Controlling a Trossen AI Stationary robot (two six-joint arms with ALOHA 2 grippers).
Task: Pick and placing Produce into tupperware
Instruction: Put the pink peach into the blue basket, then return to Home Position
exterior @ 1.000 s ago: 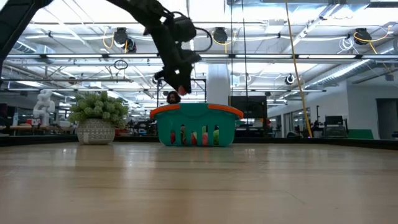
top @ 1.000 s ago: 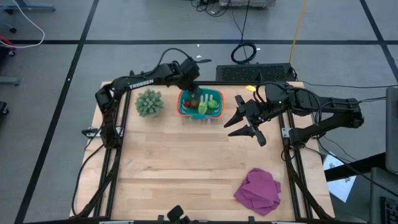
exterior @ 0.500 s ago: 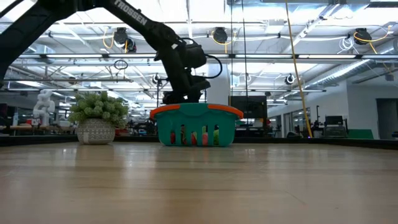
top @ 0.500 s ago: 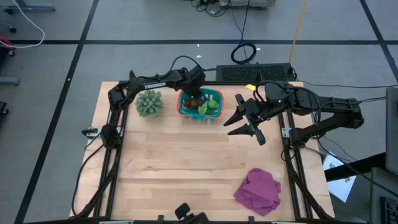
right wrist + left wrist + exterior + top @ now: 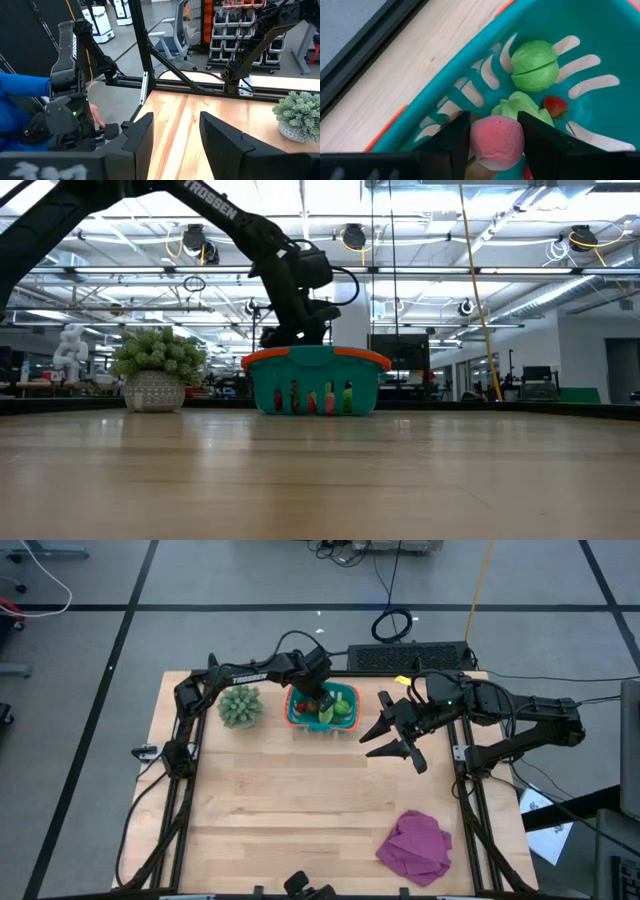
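The left end effector (image 5: 492,142) hangs low inside the tub (image 5: 349,696), which sits near the middle of the counter's (image 5: 300,800) far edge, and its fingers are pinched on a pink, rounded piece of produce (image 5: 497,141). From the wrist view the piece is just above the tub floor, over the middle of the tub.

I'd say the step in hand is the release. To do it well, the fingers should spread only enough to free the piece, so it settles rather than bounces. It sits close above a light-green leafy piece (image 5: 520,106), so letting go a touch toward the bare floor would keep it from rolling off that one. Then lift straight up, clear of the orange rim, before swinging away; dragging sideways could catch the wall and shift the tub.

Counting what shows in the tub from the wrist view:
- One round green cabbage (image 5: 535,65)
- One leafy green piece
- Two red pieces (image 5: 555,105)
- One pink piece, held
- More may lie hidden under the fingers

Elsewhere there is one spiky potted plant (image 5: 240,704) beside the tub and one magenta cloth (image 5: 414,846) near the front right corner. I see no loose produce left on the counter.

The right end effector (image 5: 398,743) waits over the right side with its fingers partly open and empty.
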